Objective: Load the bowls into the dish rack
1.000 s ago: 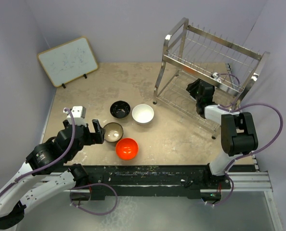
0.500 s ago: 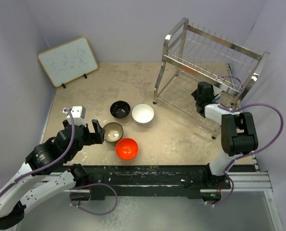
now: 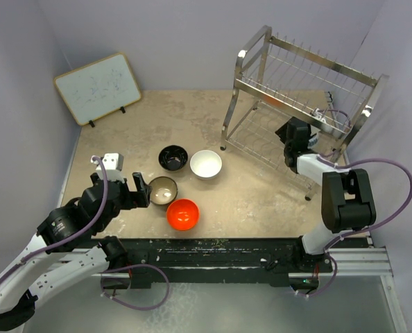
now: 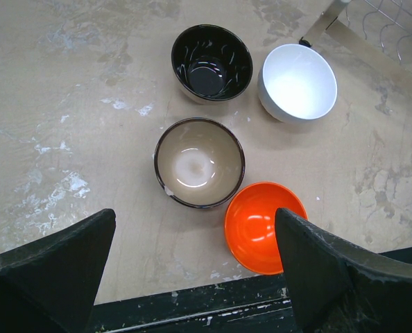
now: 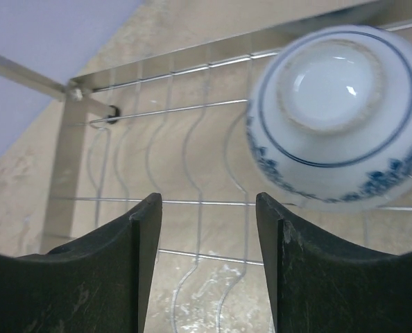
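Blur softens the blue-and-white bowl (image 5: pixel 338 118), cropped in the right wrist view.

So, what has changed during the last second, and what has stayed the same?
The right gripper shifted slightly to the right inside the dish rack, and its forearm swung that way too. Its jaws now stand open, clear of the blue-and-white bowl resting on the rack's wires. The left gripper, open above the table, and the black bowl, white bowl, tan bowl and orange bowl did not move.
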Controlling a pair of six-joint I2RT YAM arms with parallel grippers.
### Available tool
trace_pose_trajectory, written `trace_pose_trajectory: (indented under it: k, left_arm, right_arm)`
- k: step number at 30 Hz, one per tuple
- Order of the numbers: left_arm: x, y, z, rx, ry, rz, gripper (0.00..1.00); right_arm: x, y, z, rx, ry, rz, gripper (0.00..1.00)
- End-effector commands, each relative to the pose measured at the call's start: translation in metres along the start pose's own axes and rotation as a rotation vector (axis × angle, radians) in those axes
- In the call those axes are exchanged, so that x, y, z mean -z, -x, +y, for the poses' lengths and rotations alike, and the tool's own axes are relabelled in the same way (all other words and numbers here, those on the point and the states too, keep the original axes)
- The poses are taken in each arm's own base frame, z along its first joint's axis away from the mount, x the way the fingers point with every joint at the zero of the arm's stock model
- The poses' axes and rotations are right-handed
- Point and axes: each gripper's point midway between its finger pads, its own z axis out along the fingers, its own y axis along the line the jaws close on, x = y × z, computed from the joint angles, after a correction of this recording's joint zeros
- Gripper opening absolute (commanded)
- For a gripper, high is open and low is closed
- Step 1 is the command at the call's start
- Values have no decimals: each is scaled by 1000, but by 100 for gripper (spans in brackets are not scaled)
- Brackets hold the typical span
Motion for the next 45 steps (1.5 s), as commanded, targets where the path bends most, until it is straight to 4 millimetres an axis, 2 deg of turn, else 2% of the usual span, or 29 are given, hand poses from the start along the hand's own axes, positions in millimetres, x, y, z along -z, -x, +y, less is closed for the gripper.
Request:
trace_pose_trajectory:
  k: [1,4,6,9,12,14,17,29,39,45]
  left_arm:
    - [-1,8,-5,2,-14,-28,99]
    - [-1,7,-4,5,-14,-29,99]
    - [-1,8,-4,5,-15,-30,99]
    - [-2,7,-5,4,-16,-29,99]
    - [-2,7,-5,-1,-13,-25,99]
    - [-3,6,-5,-3,-12,-21,99]
    - [-4,6,-5,-3,-10,-20,99]
    - [-4,5,-6,-4,-9,-16,99]
    - [-1,7,-5,5,-20,-26,99]
    - [0,8,-4,9,-22,-33,99]
  right_arm:
    - [-3,21,39,-16,154,-54,59]
    - [-15,19,44,-9,154,-59,60]
    - [-21,20,54,1,189,-62,60]
    - [-31,24,57,21,173,-85,60]
    - [-38,21,48,35,123,-92,60]
    - [-42,31,47,29,76,-110,59]
    - [-46,30,29,44,-38,-104,59]
    - [-44,23,-4,9,-237,-50,59]
    - [-29,33,-40,-49,-422,-81,58]
    - [-26,31,-38,-56,-394,-63,57]
